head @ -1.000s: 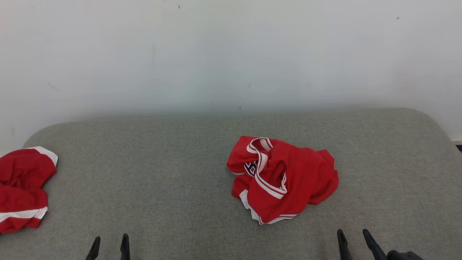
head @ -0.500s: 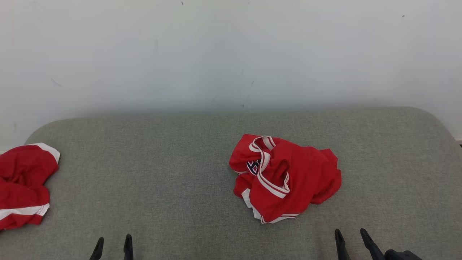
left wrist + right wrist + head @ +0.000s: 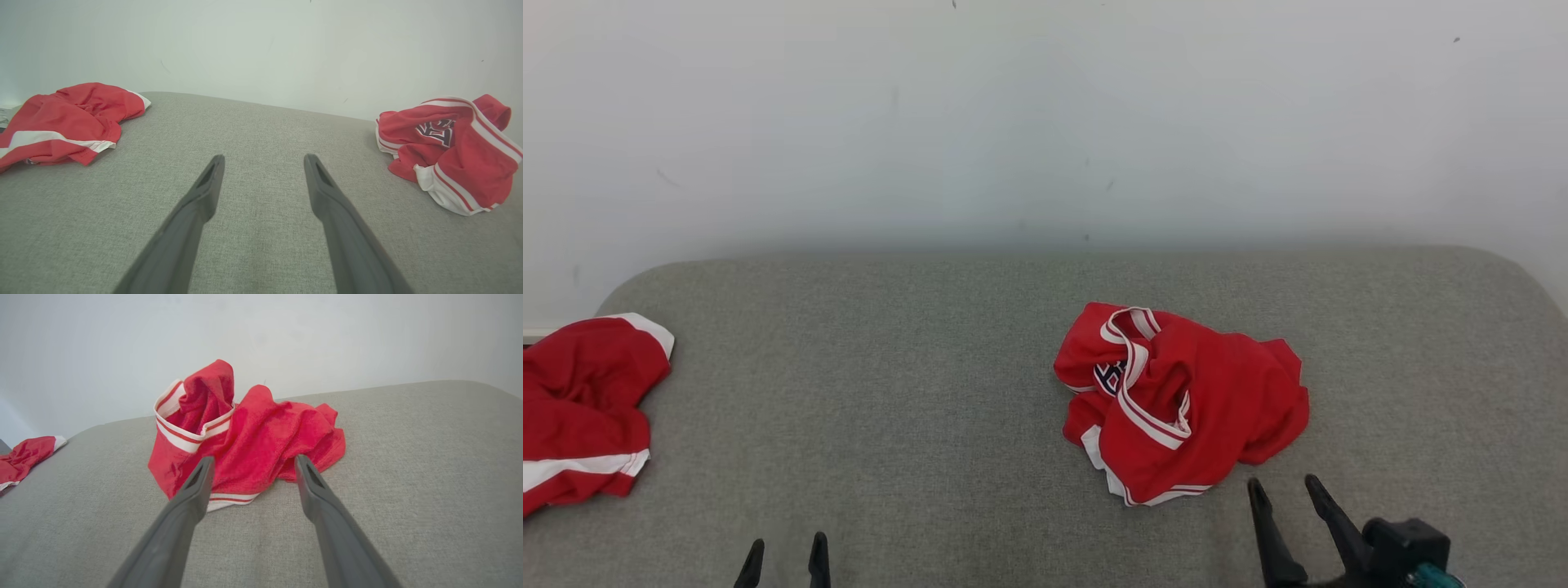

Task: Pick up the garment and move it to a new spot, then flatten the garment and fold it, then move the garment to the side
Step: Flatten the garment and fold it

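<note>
A crumpled red garment [image 3: 1184,400] with white and red trim lies right of centre on the grey cushioned surface [image 3: 890,384]; it also shows in the left wrist view, garment [image 3: 453,151], and the right wrist view, garment [image 3: 249,441]. My right gripper [image 3: 1284,488] is open, just short of the garment's near right edge, not touching it; in its wrist view the right gripper [image 3: 252,463] frames the cloth's near hem. My left gripper [image 3: 786,549] is open at the lower left over bare fabric, and the left gripper [image 3: 263,161] holds nothing.
A second red garment [image 3: 580,408] with a white stripe lies at the surface's left edge, also in the left wrist view, second garment [image 3: 65,118]. A pale wall [image 3: 1045,122] stands right behind the surface. Bare grey fabric spans the middle.
My right gripper has moved forward toward the garment's near edge. The head camera has shifted slightly, so the scene sits a little further right. The left gripper stays put.
</note>
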Controlling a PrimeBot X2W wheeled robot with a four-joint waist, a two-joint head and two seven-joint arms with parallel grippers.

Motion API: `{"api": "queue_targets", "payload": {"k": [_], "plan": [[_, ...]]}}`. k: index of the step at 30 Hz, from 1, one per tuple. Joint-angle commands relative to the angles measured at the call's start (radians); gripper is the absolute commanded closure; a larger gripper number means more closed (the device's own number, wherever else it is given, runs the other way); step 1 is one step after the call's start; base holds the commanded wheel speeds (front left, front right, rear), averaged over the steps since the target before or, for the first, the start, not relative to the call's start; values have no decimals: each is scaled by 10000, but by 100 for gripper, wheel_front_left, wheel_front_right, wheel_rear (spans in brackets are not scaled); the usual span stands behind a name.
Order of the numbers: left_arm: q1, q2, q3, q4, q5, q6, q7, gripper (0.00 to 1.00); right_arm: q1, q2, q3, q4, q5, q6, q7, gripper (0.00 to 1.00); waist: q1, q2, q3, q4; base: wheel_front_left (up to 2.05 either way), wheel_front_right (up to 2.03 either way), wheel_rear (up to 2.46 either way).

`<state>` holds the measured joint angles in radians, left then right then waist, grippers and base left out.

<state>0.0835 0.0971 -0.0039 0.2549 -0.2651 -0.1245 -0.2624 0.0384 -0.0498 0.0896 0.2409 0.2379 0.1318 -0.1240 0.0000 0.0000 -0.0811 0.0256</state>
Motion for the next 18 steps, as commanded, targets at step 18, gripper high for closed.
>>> {"api": "queue_targets", "payload": {"k": [18], "plan": [[-191,-110,-542,264,-15,-62,-36,0,-2559,-13,1077,2467,1113,-21,1823,0,0,0,292,1110,0,0,0]]}}
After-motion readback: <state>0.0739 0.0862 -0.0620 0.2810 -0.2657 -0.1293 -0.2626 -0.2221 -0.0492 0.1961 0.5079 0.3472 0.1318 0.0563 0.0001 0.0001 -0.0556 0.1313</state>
